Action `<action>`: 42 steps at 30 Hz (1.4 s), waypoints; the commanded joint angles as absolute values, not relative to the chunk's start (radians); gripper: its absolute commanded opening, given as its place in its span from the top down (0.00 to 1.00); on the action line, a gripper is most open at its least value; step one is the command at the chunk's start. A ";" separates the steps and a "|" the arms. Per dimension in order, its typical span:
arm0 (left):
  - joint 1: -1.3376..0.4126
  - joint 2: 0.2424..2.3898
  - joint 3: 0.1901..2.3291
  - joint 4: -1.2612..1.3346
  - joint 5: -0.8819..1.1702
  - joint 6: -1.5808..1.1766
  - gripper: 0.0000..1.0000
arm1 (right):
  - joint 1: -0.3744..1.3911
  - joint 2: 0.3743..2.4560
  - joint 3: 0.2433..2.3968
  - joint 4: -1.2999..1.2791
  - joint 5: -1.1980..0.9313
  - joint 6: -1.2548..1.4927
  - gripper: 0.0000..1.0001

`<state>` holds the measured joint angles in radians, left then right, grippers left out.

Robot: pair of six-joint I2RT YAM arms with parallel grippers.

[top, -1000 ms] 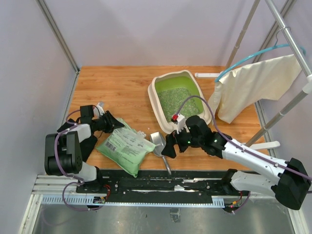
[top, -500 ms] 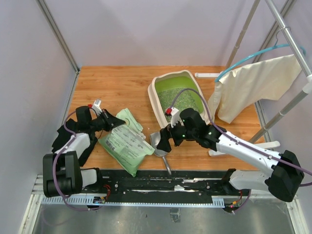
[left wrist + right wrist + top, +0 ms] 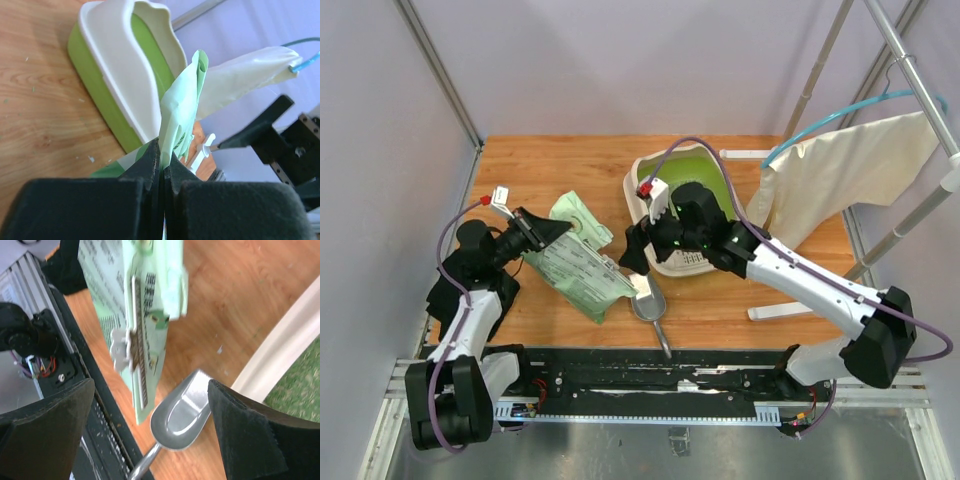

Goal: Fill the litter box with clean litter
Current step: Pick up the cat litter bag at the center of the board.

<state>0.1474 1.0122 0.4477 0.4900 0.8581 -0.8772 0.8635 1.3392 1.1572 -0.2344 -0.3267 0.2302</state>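
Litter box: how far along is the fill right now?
Done: some clean litter already lies in the litter box. In hand: the left gripper is shut on one end of the bag, holding that end up; the right gripper is open above the scoop, holding nothing. Left: likely pouring from the bag into the box.

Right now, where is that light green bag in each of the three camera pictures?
Top external: the light green bag is left of centre, a corner pinched by the left gripper.
Left wrist: the bag rises from the shut gripper, mid-picture.
Right wrist: the bag is upper left, above the metal scoop.
Shared landmark: the litter box, its cream rim in all three.
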 commanded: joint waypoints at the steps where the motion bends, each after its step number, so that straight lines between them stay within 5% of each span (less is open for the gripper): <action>1: 0.149 0.922 0.438 0.738 0.936 -0.935 1.00 | 0.843 1.434 1.300 -0.243 -0.328 0.173 0.04; 12: 0.150 0.847 0.378 0.873 1.001 -0.991 1.00 | 0.804 1.771 1.605 -0.202 -0.682 0.205 0.04; 16: 0.149 0.839 0.363 0.877 1.001 -0.992 1.00 | 0.804 1.848 1.641 -0.187 -0.755 0.224 0.16; 17: 0.150 0.837 0.362 0.877 1.000 -0.992 0.99 | 0.804 1.858 1.649 -0.186 -0.796 0.231 0.42; 19: 0.150 0.831 0.358 0.864 0.990 -0.983 0.99 | 0.805 1.862 1.647 -0.181 -0.839 0.243 0.65; 24: 0.150 0.800 0.387 0.653 0.930 -0.842 0.87 | 0.806 1.807 1.625 -0.180 -0.801 0.225 0.98; 32: 0.149 0.781 0.500 0.367 0.916 -0.601 0.46 | 0.839 1.853 1.739 -0.326 -0.782 0.164 0.99; 42: 0.149 1.042 0.592 0.457 1.069 -0.508 0.40 | 0.867 2.007 1.898 -0.420 -0.742 0.124 0.99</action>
<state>0.1497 0.9630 0.5484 0.3702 0.9577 -0.5415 0.8467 1.9511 1.8050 -0.3996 -0.7460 0.1715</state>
